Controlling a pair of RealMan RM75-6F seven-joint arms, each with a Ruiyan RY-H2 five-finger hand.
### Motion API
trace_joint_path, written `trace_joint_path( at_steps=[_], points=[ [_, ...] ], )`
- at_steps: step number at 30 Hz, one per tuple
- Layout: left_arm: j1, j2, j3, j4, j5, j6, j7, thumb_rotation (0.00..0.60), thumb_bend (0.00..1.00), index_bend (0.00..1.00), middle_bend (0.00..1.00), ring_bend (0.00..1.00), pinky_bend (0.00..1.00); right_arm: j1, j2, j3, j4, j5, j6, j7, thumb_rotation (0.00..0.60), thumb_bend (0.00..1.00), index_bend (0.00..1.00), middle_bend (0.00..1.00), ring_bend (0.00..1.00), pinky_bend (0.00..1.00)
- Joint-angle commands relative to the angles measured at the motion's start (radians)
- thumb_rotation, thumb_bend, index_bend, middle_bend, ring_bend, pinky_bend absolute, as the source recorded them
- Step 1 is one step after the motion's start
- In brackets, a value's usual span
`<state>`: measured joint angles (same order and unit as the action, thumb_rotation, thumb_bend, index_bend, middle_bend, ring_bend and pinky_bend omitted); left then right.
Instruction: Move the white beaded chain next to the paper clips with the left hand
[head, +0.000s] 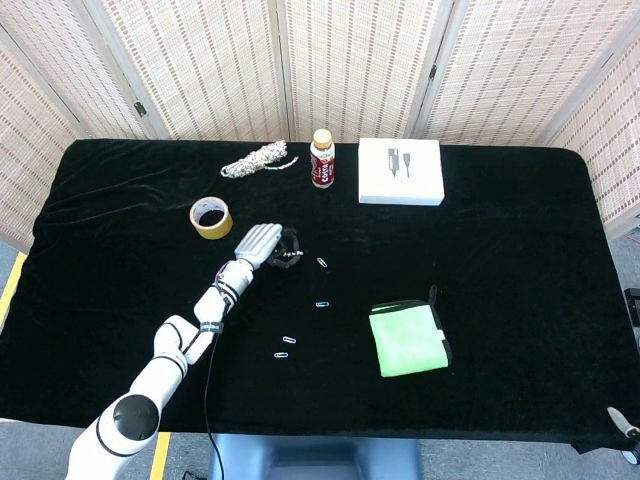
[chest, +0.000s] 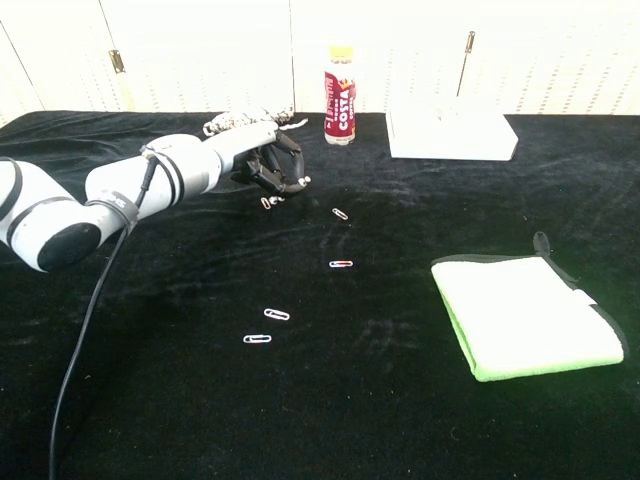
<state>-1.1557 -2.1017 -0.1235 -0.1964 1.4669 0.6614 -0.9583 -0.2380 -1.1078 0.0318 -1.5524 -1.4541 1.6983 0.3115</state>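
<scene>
table (head: 520, 260): black
cloth (head: 407, 340): bright green (dark edge)
box (head: 400, 171): white
tape roll (head: 211, 218): yellow
bottle (chest: 340, 82): red label, yellow cap

Left robot hand (head: 259, 243) (chest: 262, 160) palm-down at full arm's reach, fingers curled over something small.

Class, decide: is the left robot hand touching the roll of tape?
Apart. The head view shows black cloth between the left robot hand and the roll of tape.
</scene>
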Motion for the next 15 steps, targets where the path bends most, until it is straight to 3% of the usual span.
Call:
trace_joint_path(
  at_steps=[1, 9, 15],
  points=[
    [0.006, 0.004, 0.008, 0.006, 0.005, -0.004, -0.005, 0.6, 0.51, 0.89, 1.0, 1.0, 1.0, 0.0, -0.001, 0.0, -0.002, -0.001, -0.002, -0.005, 0.6, 0.01, 0.0, 0.0, 0.0, 0.0],
    [0.02, 0.005, 0.018, 0.012, 0.005, -0.013, -0.028, 0.6, 0.51, 0.89, 1.0, 1.0, 1.0, 0.002, -0.003, 0.006, -0.004, 0.002, -0.011, -0.014, 0.6, 0.01, 0.0, 0.0, 0.0, 0.0],
    [0.027, 0.018, 0.018, -0.001, 0.006, 0.045, -0.023, 0.6, 0.51, 0.89, 1.0, 1.0, 1.0, 0.002, 0.0, 0.006, -0.001, -0.002, -0.015, -0.006, 0.6, 0.01, 0.0, 0.0, 0.0, 0.0]
  ],
)
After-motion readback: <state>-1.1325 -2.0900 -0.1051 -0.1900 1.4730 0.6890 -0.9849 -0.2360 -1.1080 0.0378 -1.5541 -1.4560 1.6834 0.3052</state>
